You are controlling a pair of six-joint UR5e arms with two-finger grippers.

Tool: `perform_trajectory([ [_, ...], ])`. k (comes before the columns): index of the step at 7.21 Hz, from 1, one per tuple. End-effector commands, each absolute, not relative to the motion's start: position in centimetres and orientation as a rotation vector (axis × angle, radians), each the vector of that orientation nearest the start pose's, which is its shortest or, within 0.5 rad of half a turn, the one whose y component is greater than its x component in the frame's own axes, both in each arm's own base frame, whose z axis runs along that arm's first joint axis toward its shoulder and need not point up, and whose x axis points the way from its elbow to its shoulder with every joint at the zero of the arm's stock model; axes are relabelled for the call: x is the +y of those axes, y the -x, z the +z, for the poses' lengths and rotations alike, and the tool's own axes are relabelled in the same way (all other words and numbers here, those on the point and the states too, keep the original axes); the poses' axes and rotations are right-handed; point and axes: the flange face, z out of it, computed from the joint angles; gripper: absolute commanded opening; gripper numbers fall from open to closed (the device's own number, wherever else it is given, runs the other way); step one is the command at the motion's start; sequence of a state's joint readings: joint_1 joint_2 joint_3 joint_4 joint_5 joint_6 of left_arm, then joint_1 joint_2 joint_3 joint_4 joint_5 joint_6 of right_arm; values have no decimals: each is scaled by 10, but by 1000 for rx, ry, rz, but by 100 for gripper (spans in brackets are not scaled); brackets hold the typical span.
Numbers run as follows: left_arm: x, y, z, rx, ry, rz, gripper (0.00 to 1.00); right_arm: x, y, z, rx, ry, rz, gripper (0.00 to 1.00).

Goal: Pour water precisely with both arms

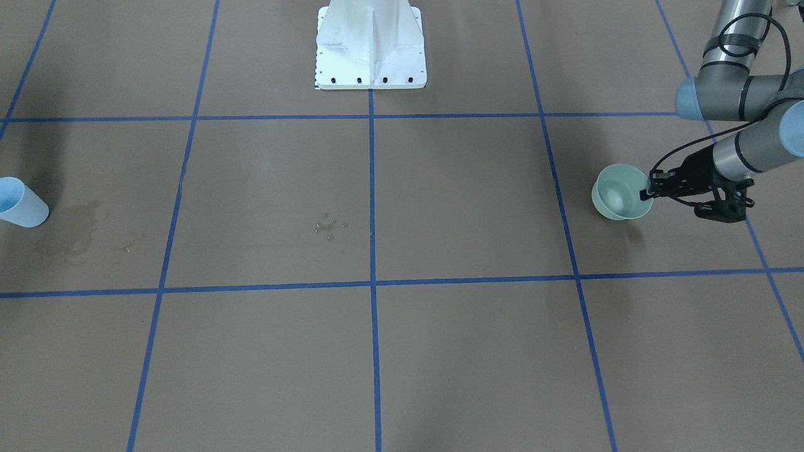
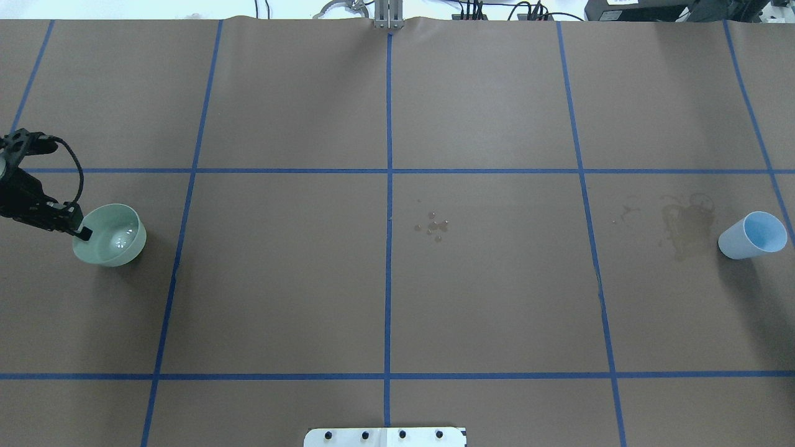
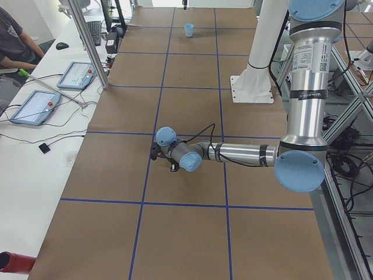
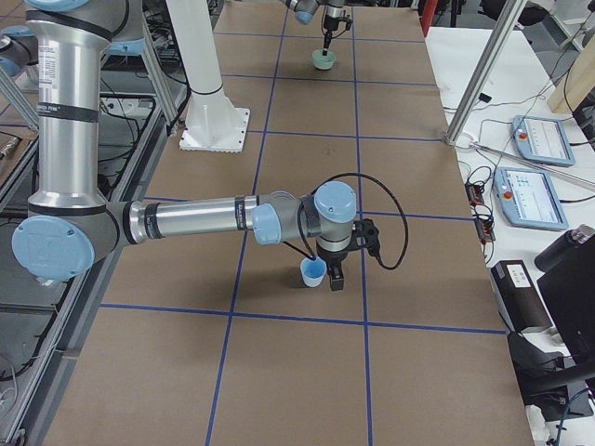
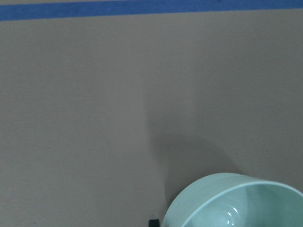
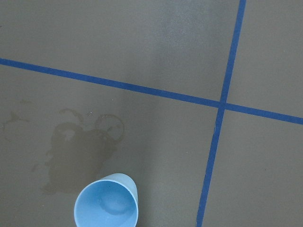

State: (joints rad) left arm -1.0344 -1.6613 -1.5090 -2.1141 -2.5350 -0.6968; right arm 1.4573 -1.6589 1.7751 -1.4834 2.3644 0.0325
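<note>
Small amt of water (image 2: 120,239) pooled in bottom of bowl (image 2: 105,220), showing as white glints; bowl at 9 o'clock of table (image 2: 484,298) in overhead view. Rim pinched on its 9 o'clock side by L gripper (image 2: 79,233). Cup (image 2: 733,245) well apart at 3 o'clock, below R gripper (image 4: 332,276); spread or clamped, cannot tell, since seen only from right-end cam. Damp stain (image 2: 686,223) just at 9 o'clock of cup, droplets (image 2: 435,226) near centre. Prob. step: bringing bowl toward middle before the pour. To do it well: hold bowl level & go slow, with little hold from a single rim pinch vs. sloshing; set pouring rim right above receiver before tilting, then tilt gradually, given spills on the paper. Views: in overhead & front, bowl grip clear but R gripper out of frame. From right-end cam: R arm (image 4: 195,218) reaching to cup. From L wrist cam: bowl rim & glints up close, no fingers bar a dark tip at frame bottom. From R wrist cam: straight look into cup, faint ripple marks on its bottom, perhaps a film of water, stain at 10 o'clock of it.
</note>
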Motion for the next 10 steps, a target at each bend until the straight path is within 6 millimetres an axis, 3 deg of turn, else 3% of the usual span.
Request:
perform_trajectory([
  [1,-523,-283,451,1151,165,14,0,-468,-9,589,-803,-132,-155,100],
  [3,-507,-399,336,1176,216,-44,0,-467,-9,591,-810,-125,-153,100],
  [4,-497,-449,305,1168,196,-51,0,-467,-9,593,-809,-122,-152,100],
  [6,-529,-526,234,1110,184,-100,0,-467,-9,592,-810,-123,-151,100],
  [9,-525,-578,220,1060,160,-103,0,-467,-9,592,-810,-123,-151,100],
  [10,-522,-581,220,1058,158,-100,0,-467,-9,592,-810,-123,-151,100],
])
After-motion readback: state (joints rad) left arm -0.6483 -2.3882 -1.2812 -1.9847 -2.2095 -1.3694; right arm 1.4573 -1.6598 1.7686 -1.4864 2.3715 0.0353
